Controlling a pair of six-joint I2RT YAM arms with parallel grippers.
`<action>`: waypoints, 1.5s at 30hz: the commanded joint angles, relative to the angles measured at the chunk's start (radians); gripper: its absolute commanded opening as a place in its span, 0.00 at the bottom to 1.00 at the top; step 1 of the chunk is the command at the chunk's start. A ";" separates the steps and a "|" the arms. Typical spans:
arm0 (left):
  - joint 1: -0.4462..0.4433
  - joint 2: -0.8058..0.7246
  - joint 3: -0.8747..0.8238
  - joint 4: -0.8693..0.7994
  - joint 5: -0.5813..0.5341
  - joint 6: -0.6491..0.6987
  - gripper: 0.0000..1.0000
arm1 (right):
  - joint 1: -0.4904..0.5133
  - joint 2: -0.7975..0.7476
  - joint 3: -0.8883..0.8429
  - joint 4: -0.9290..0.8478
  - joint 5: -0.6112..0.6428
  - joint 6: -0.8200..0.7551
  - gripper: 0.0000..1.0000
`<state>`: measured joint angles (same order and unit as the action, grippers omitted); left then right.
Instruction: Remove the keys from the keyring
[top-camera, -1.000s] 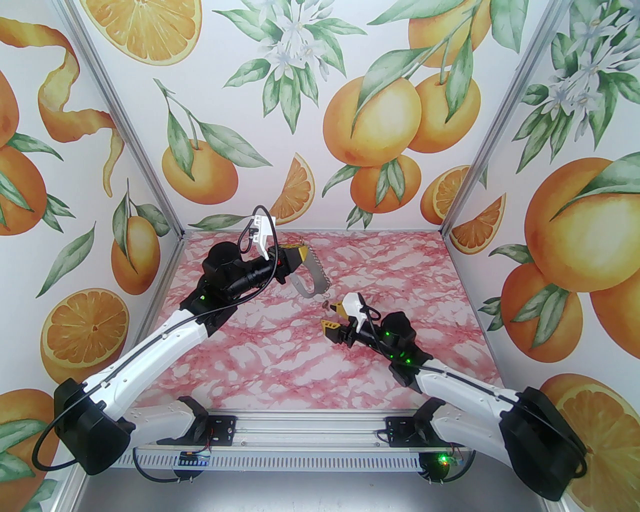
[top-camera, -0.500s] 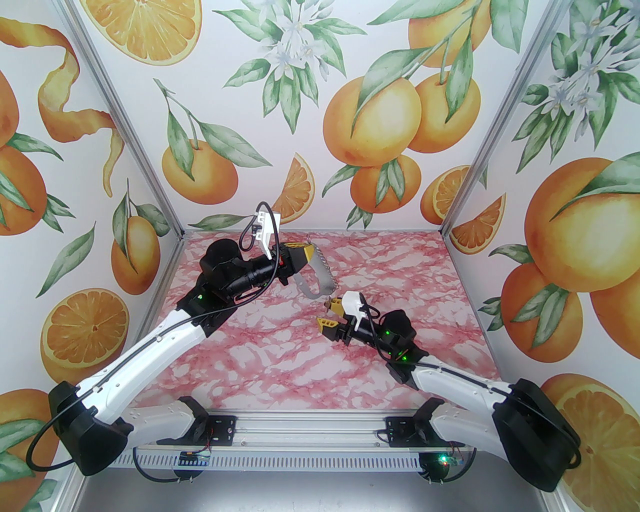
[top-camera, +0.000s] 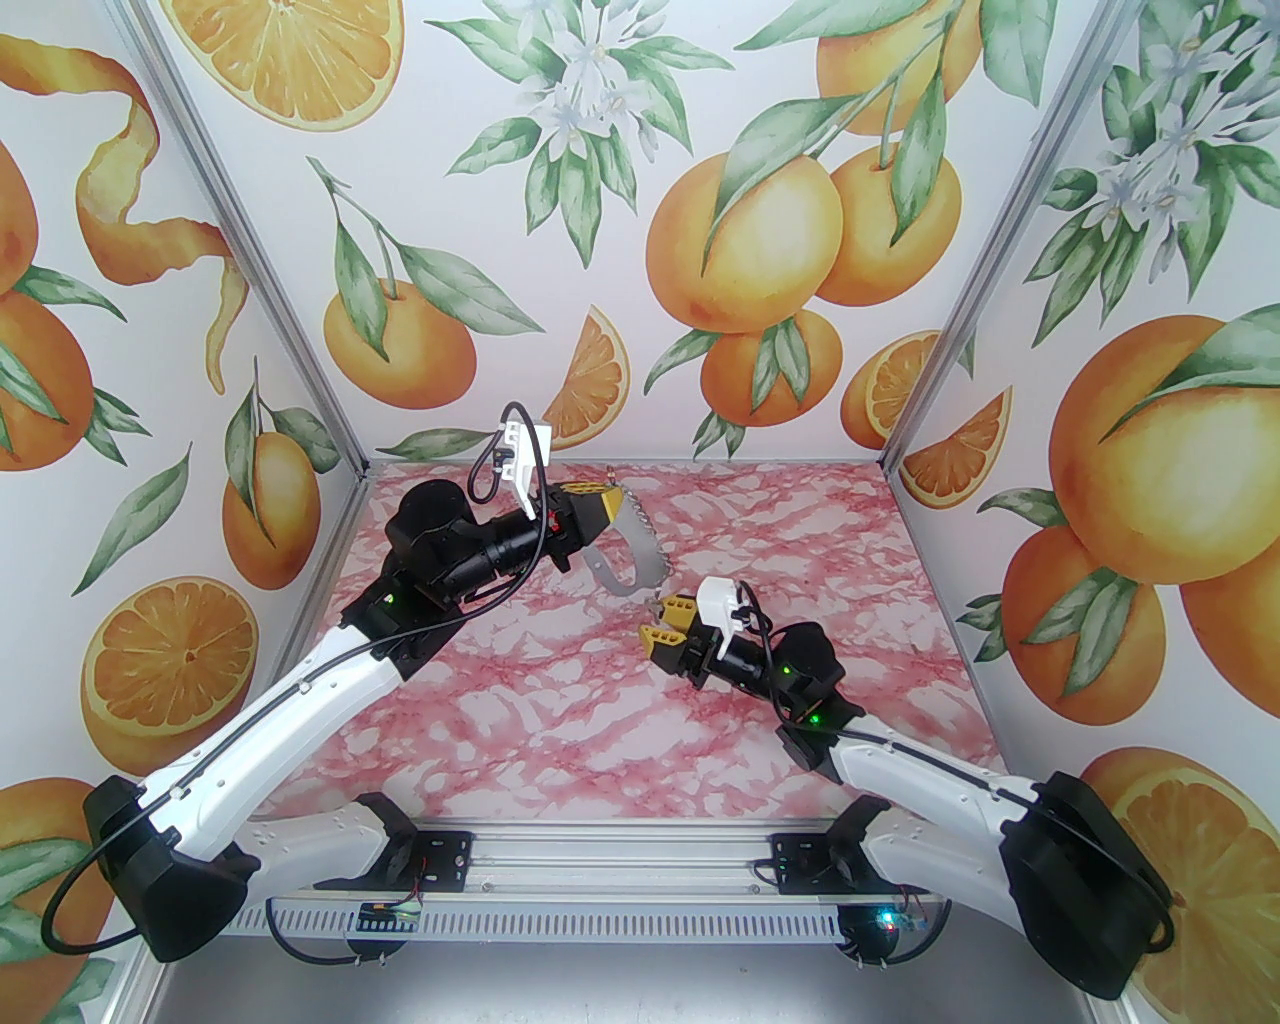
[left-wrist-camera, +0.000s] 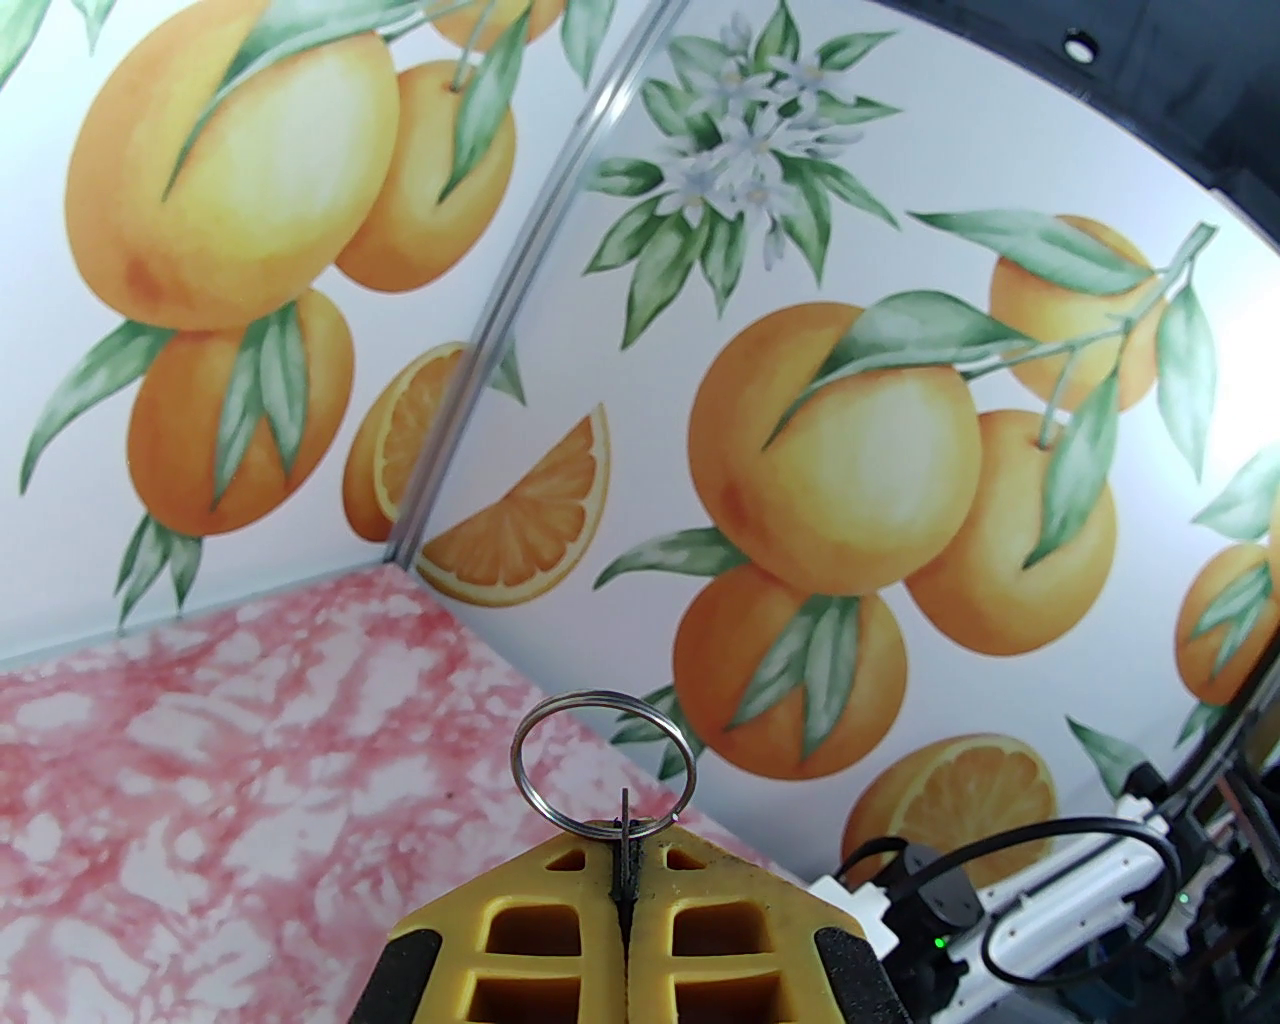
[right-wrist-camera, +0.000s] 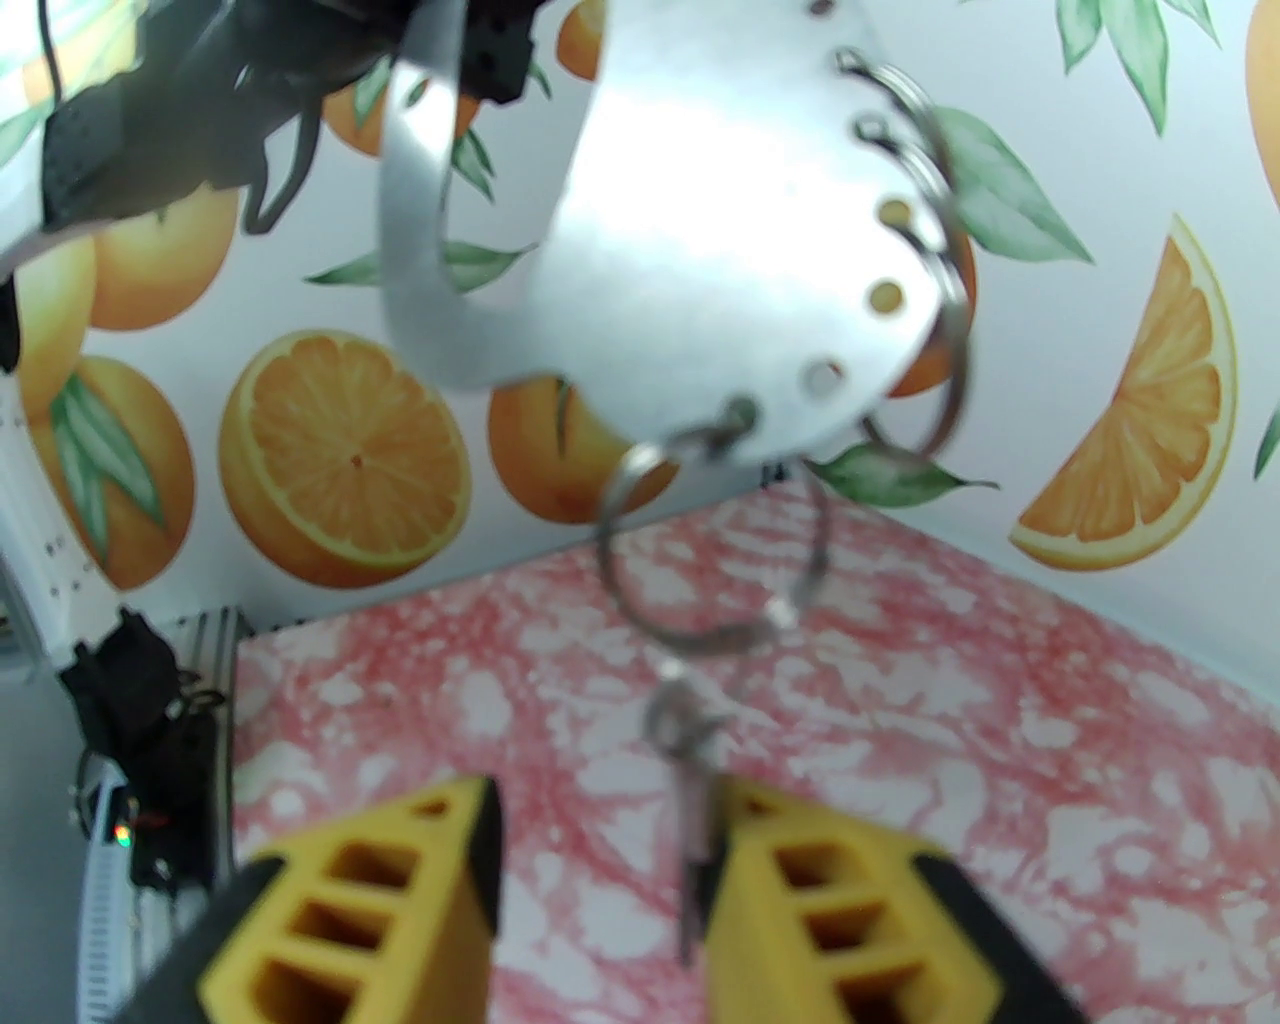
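Observation:
My left gripper is shut on the top end of the keyring, a grey metal loop held in the air above the pink marbled table. In the left wrist view its yellow fingers pinch the loop's thin edge, and a wire ring pokes out above them. The keyring hangs large in the right wrist view, with small rings along its edge. A thin key dangles from a big ring at its low end. My right gripper is open around that key, which lies against its right finger.
The pink marbled tabletop spreads beneath both arms. Orange-printed walls close in the back and both sides. A metal rail carrying the arm bases runs along the near edge.
My right gripper has moved up to the low end of the keyring and its jaws have narrowed around the hanging key. The left gripper has shifted slightly back, still holding the keyring.

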<state>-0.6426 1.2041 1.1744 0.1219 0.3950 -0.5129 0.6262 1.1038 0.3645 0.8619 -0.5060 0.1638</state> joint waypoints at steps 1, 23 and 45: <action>-0.008 -0.029 0.044 -0.005 -0.006 0.018 0.00 | 0.003 -0.003 0.001 0.050 -0.018 0.035 0.33; 0.096 -0.088 -0.156 0.023 -0.242 0.002 0.00 | 0.003 -0.104 0.215 -0.515 0.137 0.114 0.00; 0.123 -0.299 -0.613 -0.051 -0.380 -0.170 0.68 | 0.063 0.207 0.938 -1.546 0.342 0.341 0.00</action>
<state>-0.5236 0.9443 0.5735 0.0990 0.0105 -0.7219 0.6682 1.2842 1.2102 -0.4248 -0.2489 0.4877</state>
